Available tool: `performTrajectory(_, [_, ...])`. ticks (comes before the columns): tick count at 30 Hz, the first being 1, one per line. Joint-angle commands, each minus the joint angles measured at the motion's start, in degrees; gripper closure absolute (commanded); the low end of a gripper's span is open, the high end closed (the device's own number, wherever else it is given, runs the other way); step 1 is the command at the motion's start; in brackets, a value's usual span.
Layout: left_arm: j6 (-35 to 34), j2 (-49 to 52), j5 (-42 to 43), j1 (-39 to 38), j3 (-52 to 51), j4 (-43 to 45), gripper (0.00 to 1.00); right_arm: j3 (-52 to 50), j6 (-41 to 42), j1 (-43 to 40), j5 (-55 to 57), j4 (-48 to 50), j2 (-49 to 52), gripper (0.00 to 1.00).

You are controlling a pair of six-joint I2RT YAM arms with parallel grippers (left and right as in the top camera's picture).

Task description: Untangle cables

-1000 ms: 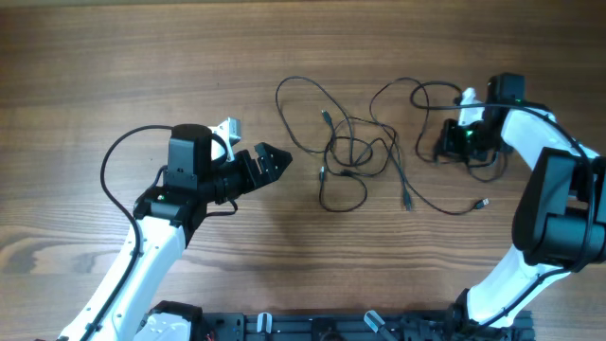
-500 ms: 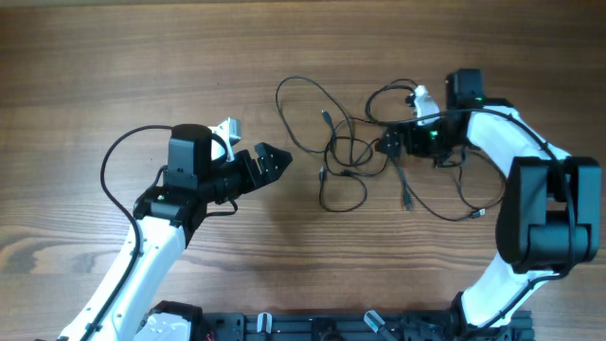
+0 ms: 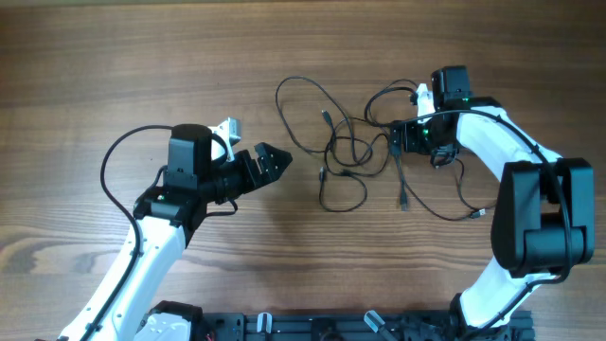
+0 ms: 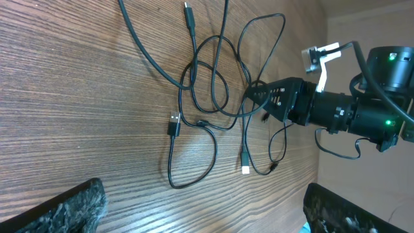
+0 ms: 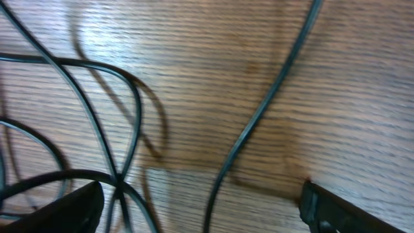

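Lying in loose, overlapping loops on the brown wood-grain table [image 3: 114,57], the thin black rubbery cables [image 3: 333,150] sit between the two arms, bunched where several strands cross. A flat black plug [image 4: 173,123] and a silver-tipped plug [image 4: 246,169] rest on the wood at the tangle's lower side. The left gripper [image 3: 273,163], with rough-textured matte black fingers, is spread wide with nothing in it. It points at the cables from well to their left. The right gripper [image 3: 396,140] hangs low over the wood at the tangle's right edge. Its fingers are likewise spread wide, and smooth strands run across the table between them, none pinched. Small green lights [image 4: 388,57] glow on the right arm's black wrist, near a white camera bracket.
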Motion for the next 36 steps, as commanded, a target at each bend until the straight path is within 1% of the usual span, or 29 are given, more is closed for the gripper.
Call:
performTrajectory(1, [1.14, 0.17, -0.63, 0.02, 0.33, 0.13, 0.00, -0.39, 0.42, -0.28, 5.29, -1.25, -0.20, 0.06])
performTrajectory(4, [1.14, 0.17, -0.63, 0.02, 0.33, 0.13, 0.00, -0.44, 0.39, -0.22, 7.65, -1.64, -0.20, 0.07])
performTrajectory(10, [1.14, 0.17, -0.63, 0.02, 0.33, 0.13, 0.00, -0.44, 2.27, -0.39, 8.33, -1.57, -0.20, 0.08])
performTrajectory(12, [1.14, 0.17, -0.63, 0.02, 0.33, 0.13, 0.00, -0.44, 5.79, -0.39, 10.93, -2.32, -0.20, 0.09])
performTrajectory(16, [1.14, 0.17, -0.63, 0.02, 0.33, 0.13, 0.00, 0.22, 12.24, -0.39, 16.50, -6.19, -0.22, 0.02])
performTrajectory(22, [1.14, 0.17, -0.63, 0.02, 0.33, 0.13, 0.00, 4.00, 18.99, -0.39, 16.63, -11.17, -0.76, 0.00])
performTrajectory(26, [1.14, 0.17, -0.63, 0.02, 0.33, 0.13, 0.00, 4.74, 28.02, -0.39, 17.64, -13.18, -1.79, 0.00])
performTrajectory(28, [1.14, 0.17, -0.63, 0.02, 0.33, 0.13, 0.00, 4.74, 33.20, -0.39, 18.88, -15.30, -1.81, 0.00])
performTrajectory(32, [1.14, 0.17, -0.63, 0.02, 0.33, 0.13, 0.00, 4.72, 40.74, -0.39, 21.53, -19.67, -1.81, 0.00])
performTrajectory(33, [1.14, 0.17, -0.63, 0.02, 0.33, 0.13, 0.00, 4.70, 41.90, -0.39, 22.08, -20.11, -1.79, 0.00])
performTrajectory(36, [1.14, 0.17, -0.63, 0.02, 0.33, 0.13, 0.00, 3.96, 41.70, -0.42, 22.40, -17.75, -1.64, 0.00])
